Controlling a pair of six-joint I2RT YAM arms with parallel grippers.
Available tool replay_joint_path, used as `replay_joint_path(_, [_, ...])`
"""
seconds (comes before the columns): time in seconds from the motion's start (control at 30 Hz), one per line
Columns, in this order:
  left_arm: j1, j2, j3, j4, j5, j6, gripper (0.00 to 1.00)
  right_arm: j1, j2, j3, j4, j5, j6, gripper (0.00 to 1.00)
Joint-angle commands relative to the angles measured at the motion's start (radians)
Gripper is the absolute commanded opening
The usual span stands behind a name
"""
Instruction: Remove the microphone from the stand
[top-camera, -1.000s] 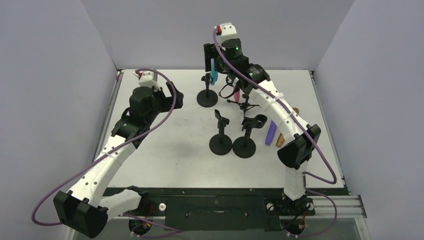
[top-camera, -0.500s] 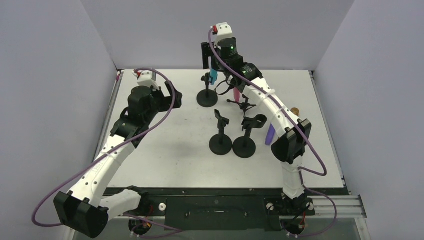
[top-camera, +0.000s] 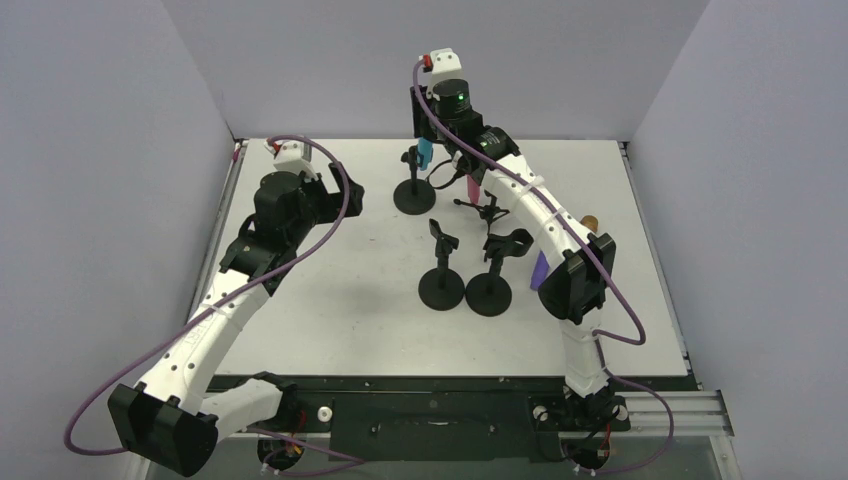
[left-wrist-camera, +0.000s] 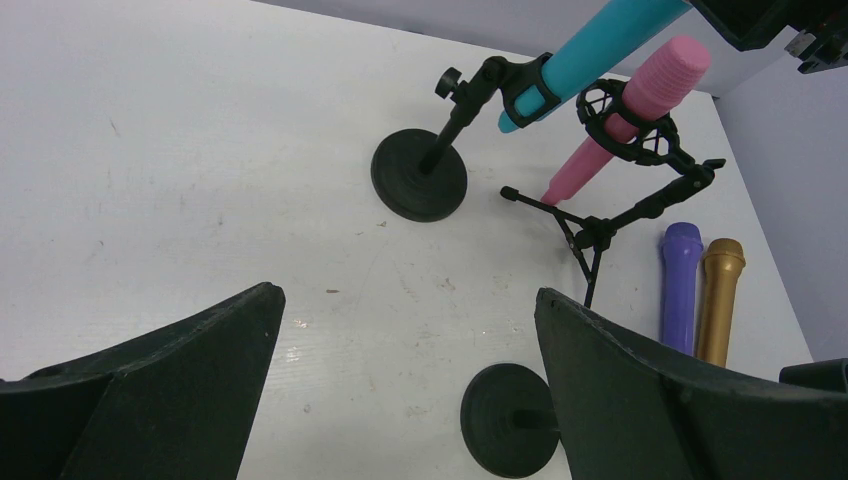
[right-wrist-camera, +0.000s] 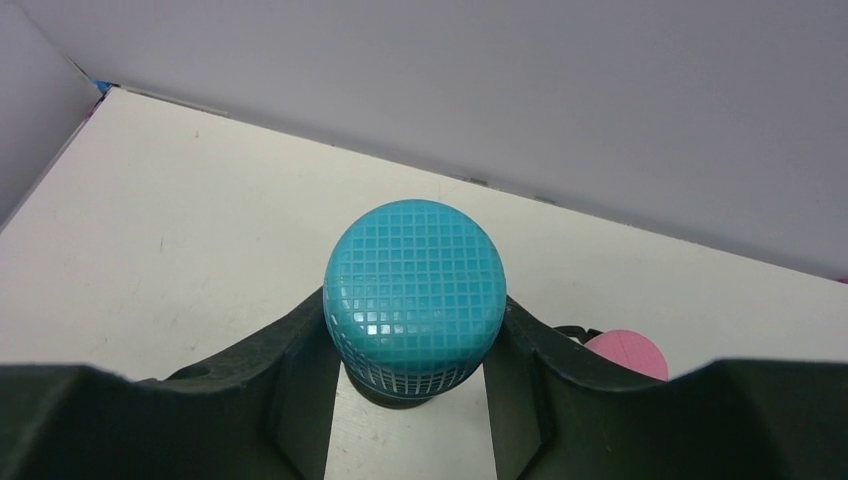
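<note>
A teal microphone sits tilted in the clip of a black round-base stand at the back of the table. My right gripper is shut on its head from above. In the right wrist view the mesh head is pinched between both fingers. In the left wrist view the teal microphone's lower end is still inside the clip above the stand's base. My left gripper is open and empty, left of the stand, its gap over bare table.
A pink microphone rests in a tripod stand right beside the teal one. Two empty round-base stands stand mid-table. A purple microphone and a gold one lie at the right.
My right arm's elbow and wrist have shifted a little to the left, and its gripper has closed on the teal microphone. The microphone has stayed in the clip. The left arm has barely moved.
</note>
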Motion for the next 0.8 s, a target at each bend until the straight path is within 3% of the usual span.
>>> replay_joint_path(0.0, [0.007, -0.004, 0.029, 0.025, 0.010, 0.000, 0.96, -0.006, -0.016, 0.001, 0.075, -0.014, -0.010, 0.34])
replay_joint_path(0.33, [0.008, 0.032, 0.019, 0.045, 0.003, -0.013, 0.96, -0.007, -0.082, -0.087, 0.148, -0.105, 0.036, 0.02])
replay_joint_path(0.77, [0.011, 0.067, 0.003, 0.046, -0.054, -0.049, 0.96, 0.058, -0.213, -0.240, 0.245, -0.257, 0.098, 0.00])
